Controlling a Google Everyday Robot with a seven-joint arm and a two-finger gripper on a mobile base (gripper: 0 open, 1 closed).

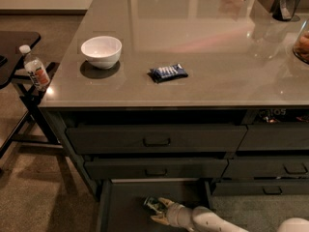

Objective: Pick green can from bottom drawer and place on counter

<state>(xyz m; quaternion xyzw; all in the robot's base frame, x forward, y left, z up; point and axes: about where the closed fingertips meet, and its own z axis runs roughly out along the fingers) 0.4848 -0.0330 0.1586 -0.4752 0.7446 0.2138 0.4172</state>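
Note:
The bottom drawer (pixel 125 204) is pulled out, showing its flat dark floor. The green can (pixel 152 204) lies on its side on that floor, near the middle. My gripper (pixel 159 211) reaches in from the lower right on a pale arm. Its fingers are spread, the upper fingertip (pixel 165 201) right beside the can and the lower one below it. The can sits at the mouth of the open jaws and is not clamped. The glossy grey-brown counter (pixel 203 71) spreads above the drawers.
On the counter stand a white bowl (pixel 101 51) and a dark blue snack packet (pixel 168 72), with dark items at the far right edge. Two closed handled drawers (pixel 157 138) sit above the open one. A clear bottle with orange label (pixel 35 71) stands on a black side table at the left.

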